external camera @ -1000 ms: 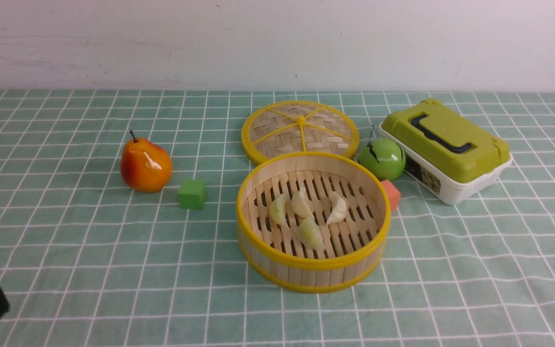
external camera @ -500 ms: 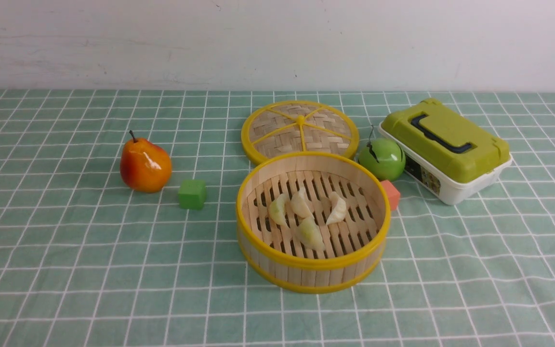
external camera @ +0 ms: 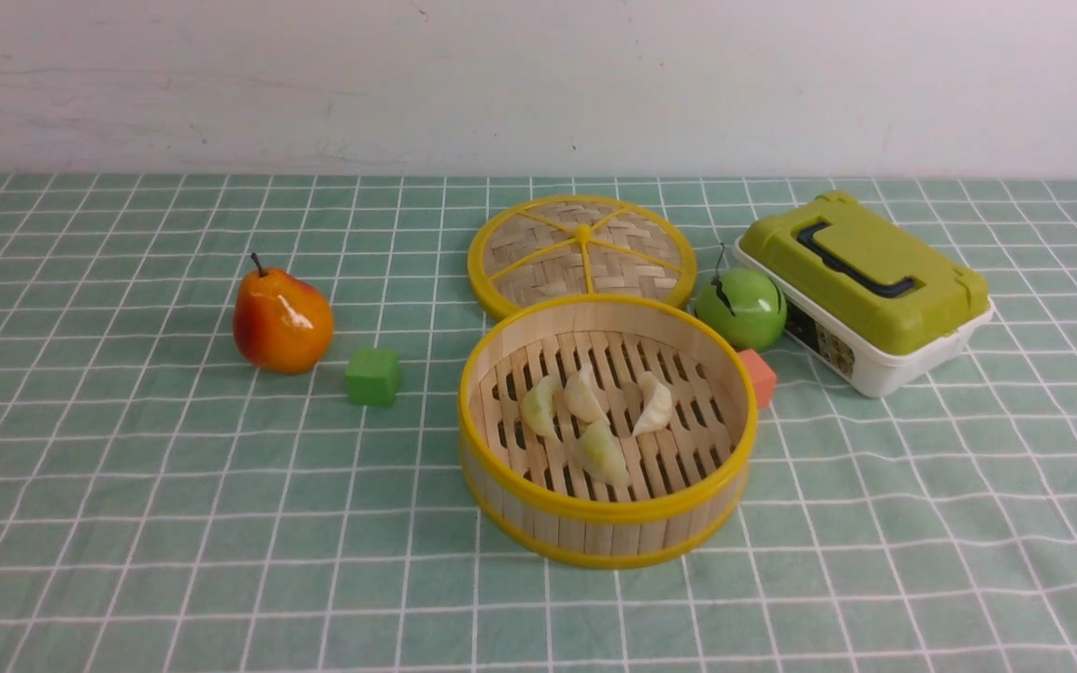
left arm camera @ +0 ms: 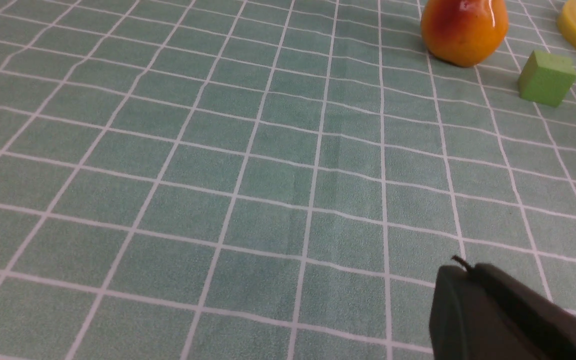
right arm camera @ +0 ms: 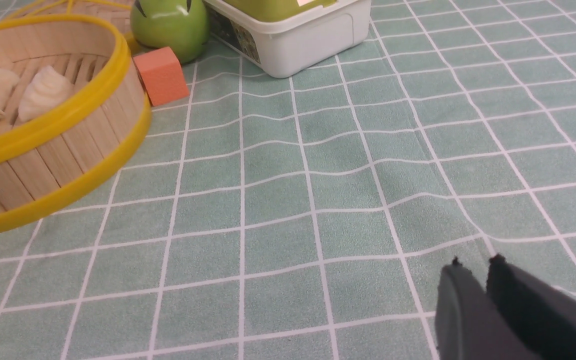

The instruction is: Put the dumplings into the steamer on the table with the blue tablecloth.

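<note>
The round bamboo steamer (external camera: 609,537) with yellow rims stands mid-table on the teal grid tablecloth (external camera: 127,523). Several pale dumplings (external camera: 595,416) lie on its slatted floor; the right wrist view shows some of them (right arm camera: 43,92) inside the steamer (right arm camera: 68,150). Neither arm shows in the front view. My left gripper (left arm camera: 465,270) is shut and empty above bare cloth, away from the steamer. My right gripper (right arm camera: 474,264) is shut and empty above bare cloth, off to the steamer's side.
The flat woven lid (external camera: 582,250) lies behind the steamer. A green apple (external camera: 741,308), an orange cube (external camera: 760,376) and a green-lidded box (external camera: 866,290) are to its right. A pear (external camera: 282,321) and a green cube (external camera: 374,377) are to its left.
The dark tip of the left arm at the front view's lower left corner has withdrawn out of view. Nothing on the table has moved.
</note>
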